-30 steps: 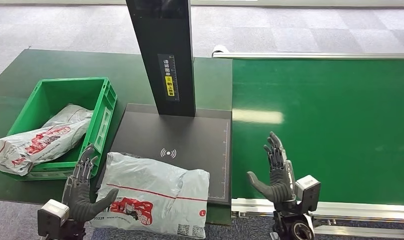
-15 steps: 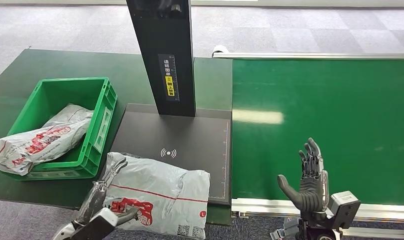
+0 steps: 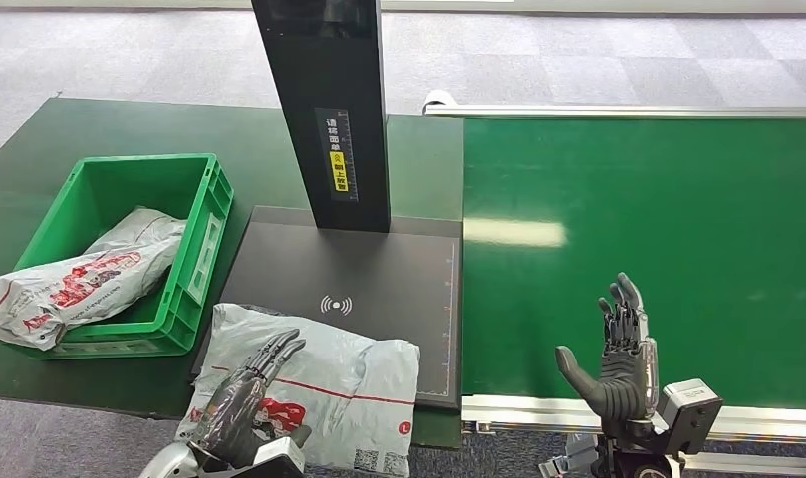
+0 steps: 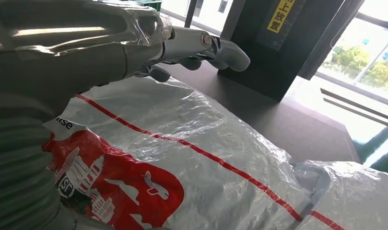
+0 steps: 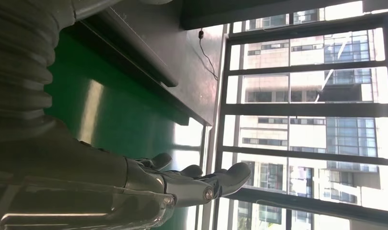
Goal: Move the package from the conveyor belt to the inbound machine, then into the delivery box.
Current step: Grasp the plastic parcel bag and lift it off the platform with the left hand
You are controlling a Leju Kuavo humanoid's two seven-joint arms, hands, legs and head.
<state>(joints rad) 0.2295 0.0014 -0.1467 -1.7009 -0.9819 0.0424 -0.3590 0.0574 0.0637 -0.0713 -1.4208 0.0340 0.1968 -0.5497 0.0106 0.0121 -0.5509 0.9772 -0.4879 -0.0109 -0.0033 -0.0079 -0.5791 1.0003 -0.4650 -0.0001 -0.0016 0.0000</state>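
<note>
- Head view: the package (image 3: pixel 319 383), a grey plastic mailer with a red line and red print, lies on the near edge of the inbound machine (image 3: pixel 379 289), a flat black plate with a scan symbol and a tall black post rising from its far side. Part of the mailer hangs over the plate's near-left corner.
- Head view: the left hand (image 3: pixel 241 398) is stretched out flat over the package's near-left part, its fingers apart and pointing toward the post; it grasps nothing, and I cannot tell from here whether the palm touches the plastic.
- Head view: the right hand (image 3: pixel 613 363) stands upright over the near edge of the conveyor belt (image 3: pixel 658 229), released, fingers apart and pointing up, with nothing in it.
- Head view: the green delivery box (image 3: pixel 204 249) sits on the dark green tabletop (image 3: pixel 40 149) just left of the machine. A second mailer (image 3: pixel 75 279) lies in it and spills over its near-left rim.
- Left wrist view: the left hand (image 4: pixel 134 45) reaches out above the package (image 4: pixel 206 163), fingers extended toward the black post (image 4: pixel 283 38); the crinkled plastic with its red stripe lies right beneath them.
- Right wrist view: the right hand (image 5: pixel 182 184) hangs unclenched over the green belt (image 5: pixel 115 120), its fingers straight and holding nothing, with windows beyond.
</note>
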